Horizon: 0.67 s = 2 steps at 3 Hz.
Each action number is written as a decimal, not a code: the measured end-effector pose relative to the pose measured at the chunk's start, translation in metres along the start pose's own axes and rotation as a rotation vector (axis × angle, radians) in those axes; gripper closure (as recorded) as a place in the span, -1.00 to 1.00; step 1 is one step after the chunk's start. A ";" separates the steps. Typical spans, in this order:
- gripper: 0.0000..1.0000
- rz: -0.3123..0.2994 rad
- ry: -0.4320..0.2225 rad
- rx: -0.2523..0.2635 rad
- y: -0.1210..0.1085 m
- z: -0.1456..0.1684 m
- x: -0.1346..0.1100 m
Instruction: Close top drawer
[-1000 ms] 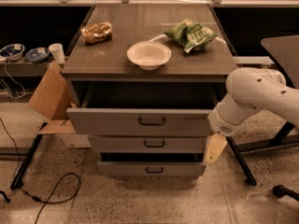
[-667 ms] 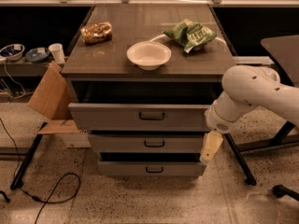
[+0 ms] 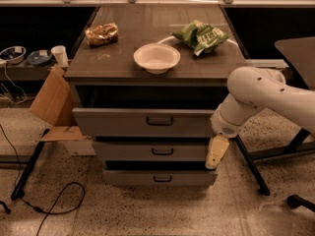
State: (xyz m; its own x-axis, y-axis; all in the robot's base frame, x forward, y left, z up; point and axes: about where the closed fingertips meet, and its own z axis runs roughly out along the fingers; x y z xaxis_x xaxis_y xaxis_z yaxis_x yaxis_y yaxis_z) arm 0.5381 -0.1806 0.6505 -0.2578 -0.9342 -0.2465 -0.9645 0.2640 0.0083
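Speckled floor (image 3: 147, 215) is showing all round, and a dark counter (image 3: 123, 65) with three grey drawers is standing mid-frame. A white bowl (image 3: 156, 58) is sitting near the middle of the counter's front edge. A green bag (image 3: 199, 35) is lying toward the right edge, and a gold packet (image 3: 102, 34) toward the back left corner.

The top drawer (image 3: 123, 123) is sitting just under the counter's front edge and standing out from it, with a dark gap showing above its front panel. The middle drawer (image 3: 128, 151) and bottom drawer (image 3: 133, 178) are sitting below it.

The white arm (image 3: 261, 95) is reaching in from past the counter's right edge. The gripper (image 3: 216, 152) is hanging point-down below the front right corner, right at the top drawer's right end and in front of the middle drawer's right end. Can't tell how far open it is, and can't tell if it is touching a drawer. It is holding nothing that shows.

Cardboard (image 3: 51, 102) is leaning off the left edge, with a cup (image 3: 60, 55) behind it. A black cable (image 3: 54, 205) is lying on the floor at left.
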 end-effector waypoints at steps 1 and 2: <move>-1.00 0.000 0.000 0.023 -0.006 0.001 -0.012; -1.00 0.013 -0.007 0.055 -0.015 -0.001 -0.020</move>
State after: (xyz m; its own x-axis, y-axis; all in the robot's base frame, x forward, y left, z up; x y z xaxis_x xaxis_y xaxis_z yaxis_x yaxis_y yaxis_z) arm 0.5577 -0.1661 0.6568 -0.2695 -0.9291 -0.2533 -0.9565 0.2887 -0.0415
